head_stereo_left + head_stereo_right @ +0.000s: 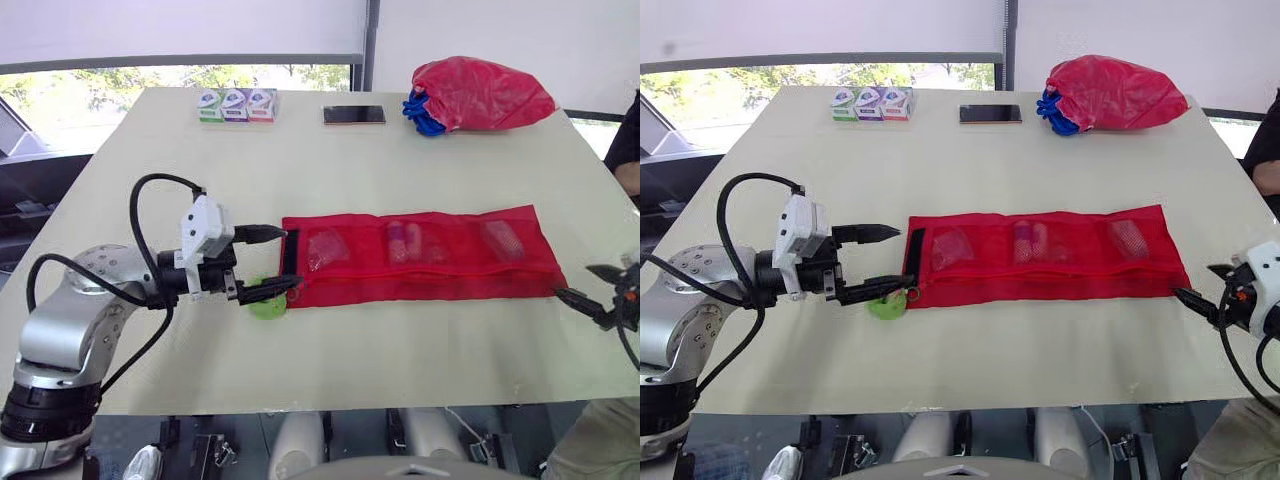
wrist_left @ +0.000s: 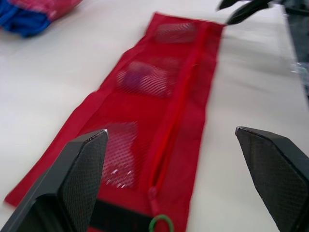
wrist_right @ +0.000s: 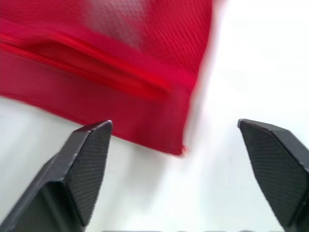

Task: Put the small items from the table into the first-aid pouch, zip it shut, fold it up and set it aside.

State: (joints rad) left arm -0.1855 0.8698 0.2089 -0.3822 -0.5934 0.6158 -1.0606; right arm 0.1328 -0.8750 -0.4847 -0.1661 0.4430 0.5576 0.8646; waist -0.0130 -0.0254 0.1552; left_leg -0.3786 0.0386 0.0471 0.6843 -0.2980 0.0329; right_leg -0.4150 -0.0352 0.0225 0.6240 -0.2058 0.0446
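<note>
The cream table [image 1: 400,180] is the largest thing here, matte and flat, with plenty of bare surface; behind its far edge is a window showing green leaves under a pale blind, and a person's dark sleeve [image 1: 628,130] shows at the right margin.

The red mesh pouch [image 1: 420,262] lies unfolded and flat across the middle of the table; its three pockets each hold something pale or pink behind the mesh, so the loading looks done. The zip [image 2: 181,92] runs along its length, and the green ring [image 1: 265,308] on its puller sits at the pouch's left end; it is still open, its two edges gaping apart. Folding and setting aside are not yet done.

At the far edge rests a bunched red bag [image 1: 480,93] with blue cloth [image 1: 422,115] at its mouth; near it lie a phone [image 1: 353,115] and three small boxes [image 1: 237,104], well apart from the pouch; whether those belong in it I cannot tell.

The left gripper [image 1: 292,256] is at the pouch's left end, fingers spread wide and empty, the lower one just over the ring; the right gripper [image 1: 575,281] is just off the right end, also spread wide and holding nothing.
</note>
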